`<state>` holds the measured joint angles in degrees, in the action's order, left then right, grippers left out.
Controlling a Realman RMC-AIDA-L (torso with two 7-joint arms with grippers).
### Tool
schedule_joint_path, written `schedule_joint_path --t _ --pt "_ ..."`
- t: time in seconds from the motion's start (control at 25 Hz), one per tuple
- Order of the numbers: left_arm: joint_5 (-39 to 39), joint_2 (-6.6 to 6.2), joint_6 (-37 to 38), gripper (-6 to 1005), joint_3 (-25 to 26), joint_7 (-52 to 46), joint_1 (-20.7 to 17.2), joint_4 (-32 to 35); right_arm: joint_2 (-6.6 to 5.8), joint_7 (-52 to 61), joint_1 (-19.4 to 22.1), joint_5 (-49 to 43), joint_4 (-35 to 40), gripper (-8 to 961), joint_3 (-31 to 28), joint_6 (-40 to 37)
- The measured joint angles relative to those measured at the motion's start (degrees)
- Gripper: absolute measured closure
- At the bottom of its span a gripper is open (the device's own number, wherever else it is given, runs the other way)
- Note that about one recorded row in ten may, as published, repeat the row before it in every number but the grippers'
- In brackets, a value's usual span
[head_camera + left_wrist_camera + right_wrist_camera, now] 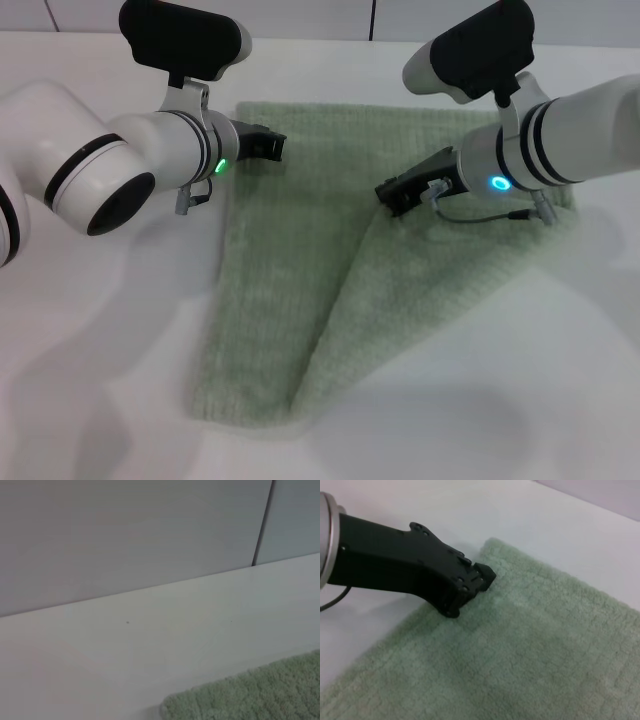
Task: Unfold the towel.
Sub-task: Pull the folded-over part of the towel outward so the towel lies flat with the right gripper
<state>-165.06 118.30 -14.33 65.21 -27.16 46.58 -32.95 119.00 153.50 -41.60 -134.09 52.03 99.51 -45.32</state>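
The pale green towel (290, 290) lies on the white table (110, 340). A diagonal crease runs from its middle to the near edge, and one layer is folded over on the right. My left gripper (272, 146) is at the towel's far left corner. In the right wrist view this left gripper (472, 592) is shut, its tips over the towel (545, 645) edge with no cloth visibly between them. My right gripper (392, 197) hangs low over the towel's middle, near the top of the crease. The left wrist view shows mostly wall and bare table, with a towel (260, 695) corner.
The table (150, 645) ends at a pale wall panel (125, 535) behind the towel. Bare tabletop lies to the left of the towel and along the front.
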Motion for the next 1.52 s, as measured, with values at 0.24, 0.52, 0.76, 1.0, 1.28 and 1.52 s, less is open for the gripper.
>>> schedule_joint_path --t 0.24,0.52,0.76,1.0,1.28,1.52 --pt "0.0 0.0 0.0 979 0.0 0.1 0.0 0.0 0.0 0.0 0.5 -0.3 1.5 931 0.2 -0.9" --pt "0.0 0.0 -0.1 979 0.0 0.1 0.0 0.0 -0.13 0.0 3.2 -1.6 7.6 932 -0.2 -4.3" --pt "0.0 -0.01 -0.1 979 0.0 0.2 0.0 0.0 -0.07 0.3 5.0 -4.2 12.7 931 -1.2 -8.3" --pt "0.0 -0.09 -0.4 979 0.1 0.8 0.0 -0.3 -0.07 0.5 6.8 -8.3 19.9 931 -2.2 -15.3" --pt "0.0 -0.09 -0.8 978 0.1 0.9 0.0 -0.5 -0.1 0.5 7.0 -12.0 26.0 932 -3.4 -23.6" --pt "0.0 -0.09 -0.9 978 0.1 0.9 0.0 -0.5 -0.09 0.7 6.1 -15.1 30.0 932 -3.6 -30.7"
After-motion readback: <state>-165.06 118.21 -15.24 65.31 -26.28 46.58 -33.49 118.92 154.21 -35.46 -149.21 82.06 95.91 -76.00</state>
